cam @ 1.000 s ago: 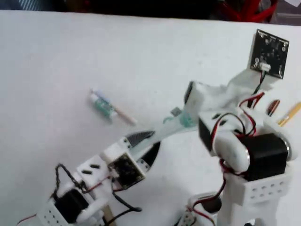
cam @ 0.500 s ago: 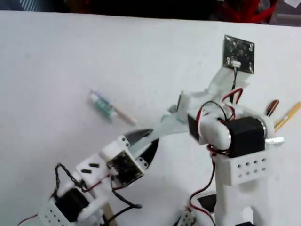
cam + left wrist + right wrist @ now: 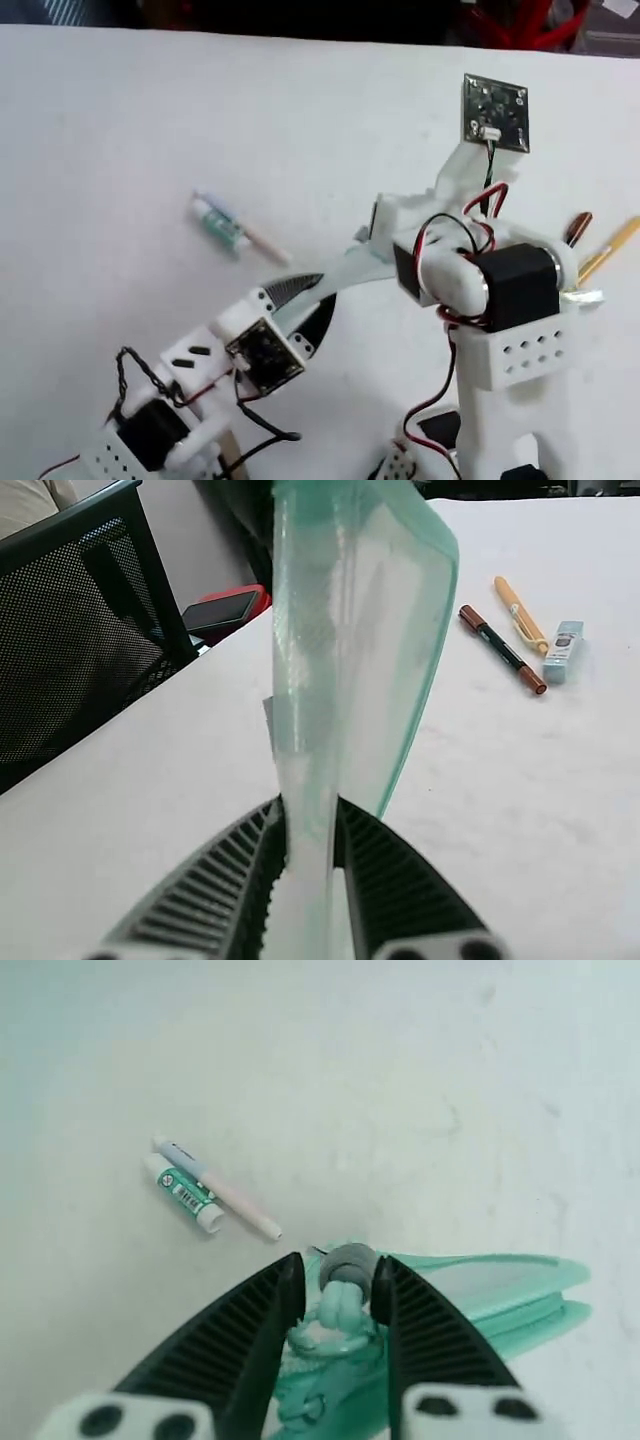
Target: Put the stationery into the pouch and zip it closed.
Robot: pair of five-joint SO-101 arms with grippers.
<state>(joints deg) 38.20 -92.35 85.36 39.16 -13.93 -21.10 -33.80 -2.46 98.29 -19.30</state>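
The left gripper [image 3: 308, 815] pinches one edge of the see-through green pouch [image 3: 345, 630]. The right gripper [image 3: 340, 1266] is closed on the zip pull [image 3: 347, 1258] at the pouch's other end, and from above its own arm hides it. A little tube [image 3: 183, 1192] and a pen [image 3: 235, 1200] lie side by side near the pouch. A brown pen [image 3: 503, 650], a yellow pen [image 3: 520, 615] and a small blue block [image 3: 563, 652] lie farther off, partly behind the right arm from above.

Pouch [image 3: 350, 630] stands on edge above the desk [image 3: 120, 120], between the arms. Left end effector [image 3: 310, 850] clamps one edge. Right end effector [image 3: 338, 1285] sits around the zipper pull [image 3: 345, 1260]. Pen [image 3: 240, 1205] and tube [image 3: 183, 1190] lie touching, left of the pouch in the high view. Marker [image 3: 503, 648], second pen [image 3: 518, 615] and small block [image 3: 563, 652] lie together on the opposite side.
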